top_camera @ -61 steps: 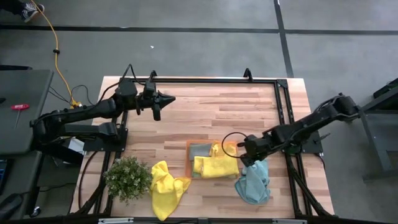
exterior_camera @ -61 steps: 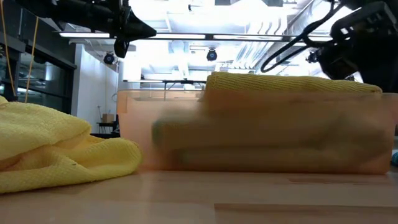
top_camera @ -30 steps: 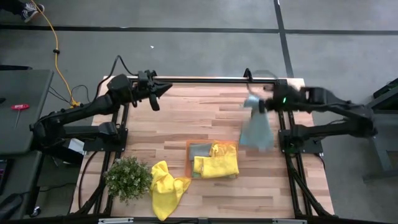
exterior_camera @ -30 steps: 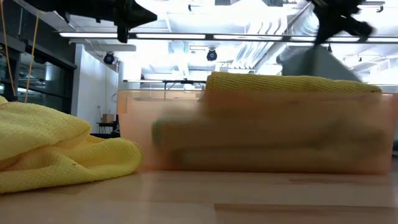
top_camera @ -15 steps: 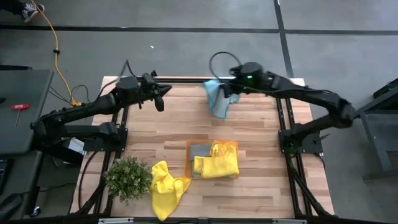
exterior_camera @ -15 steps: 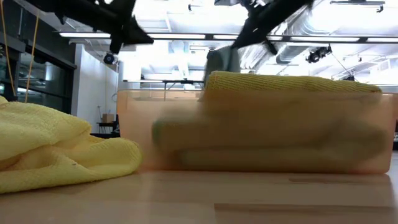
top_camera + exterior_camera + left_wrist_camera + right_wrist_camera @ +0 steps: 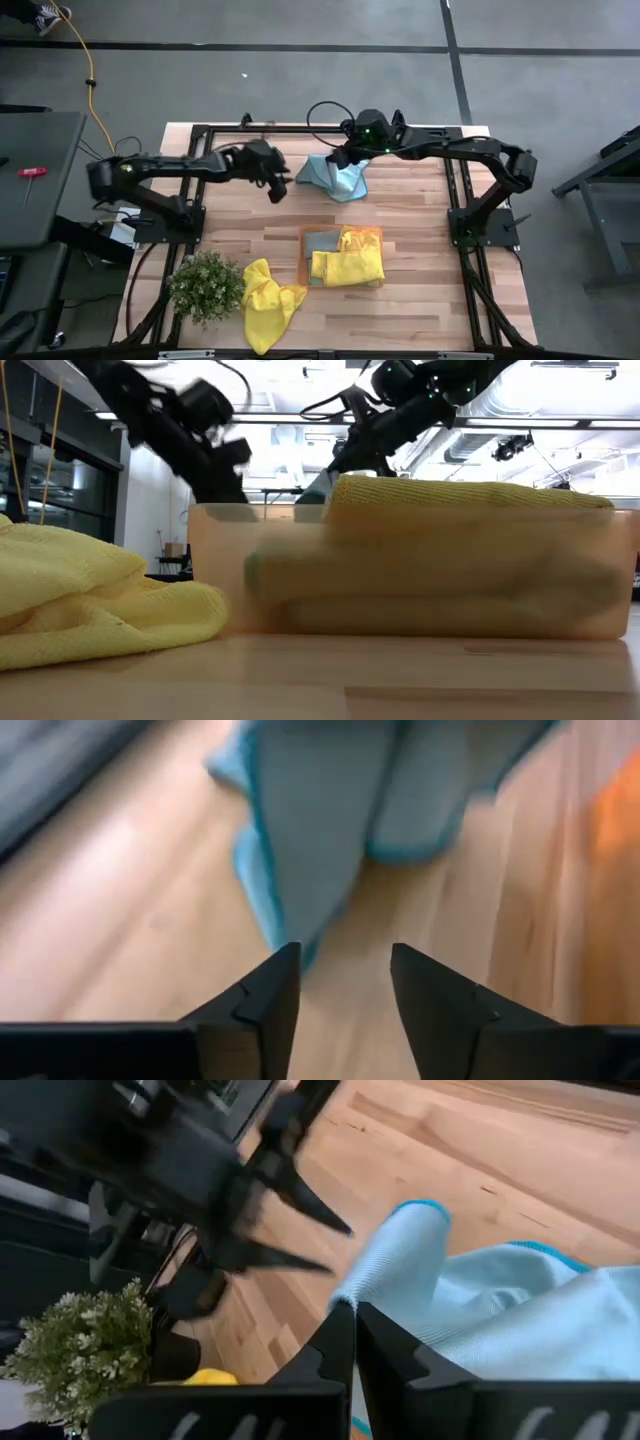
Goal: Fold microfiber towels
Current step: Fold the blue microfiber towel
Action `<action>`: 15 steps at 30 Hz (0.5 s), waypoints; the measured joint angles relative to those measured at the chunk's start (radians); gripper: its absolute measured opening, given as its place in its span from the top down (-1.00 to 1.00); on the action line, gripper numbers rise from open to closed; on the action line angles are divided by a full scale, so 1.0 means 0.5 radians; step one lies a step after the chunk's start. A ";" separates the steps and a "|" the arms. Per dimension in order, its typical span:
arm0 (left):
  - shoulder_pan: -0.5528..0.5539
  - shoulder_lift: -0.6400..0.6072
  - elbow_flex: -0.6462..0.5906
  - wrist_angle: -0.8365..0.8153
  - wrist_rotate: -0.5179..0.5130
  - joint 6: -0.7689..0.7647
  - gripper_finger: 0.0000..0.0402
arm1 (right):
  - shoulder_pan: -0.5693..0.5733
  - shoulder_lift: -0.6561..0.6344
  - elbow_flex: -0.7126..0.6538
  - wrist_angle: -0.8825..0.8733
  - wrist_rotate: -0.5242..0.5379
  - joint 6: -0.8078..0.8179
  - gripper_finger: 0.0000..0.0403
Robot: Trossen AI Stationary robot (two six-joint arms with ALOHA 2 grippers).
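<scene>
A light blue microfiber towel (image 7: 335,178) lies bunched on the far middle of the wooden table. My right gripper (image 7: 341,160) is shut on it from the far side. My left gripper (image 7: 345,960) stands open just left of the towel (image 7: 320,820), its fingertips apart and nothing between them. Two more towels, one yellow (image 7: 350,262) and one grey (image 7: 321,241), lie folded in the orange tray (image 7: 303,258). Another yellow towel (image 7: 266,300) lies crumpled at the near edge. My right gripper pinches a raised fold of the light blue towel (image 7: 385,1280) between its two shut fingers, close to the towel's left end. The fingers slant down from the table's far side. The rest of the towel (image 7: 500,1320) spreads slack on the table.
A small leafy potted plant (image 7: 205,285) stands at the near left, beside the crumpled yellow towel. The black frame rail (image 7: 300,128) runs along the far edge, right behind both grippers. Bare wood lies between the blue towel and the tray.
My right gripper has swung the light blue towel from the table's near right side to the far middle. The towel, which hung free, now rests bunched on the table. My left gripper has moved right and down toward the towel.
</scene>
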 joint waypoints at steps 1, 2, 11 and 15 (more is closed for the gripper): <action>-0.012 0.076 -0.001 0.010 0.001 0.019 0.23 | -0.007 -0.003 0.000 0.001 -0.005 0.000 1.00; -0.017 0.151 -0.001 0.025 0.000 0.028 0.21 | -0.016 -0.009 0.000 -0.004 -0.008 0.002 1.00; 0.013 0.665 -0.002 0.538 -0.076 -0.215 0.17 | -0.048 -0.027 0.000 -0.002 -0.009 -0.002 1.00; 0.041 0.786 -0.001 0.683 -0.104 -0.351 0.17 | -0.048 -0.027 0.000 -0.002 -0.010 -0.003 1.00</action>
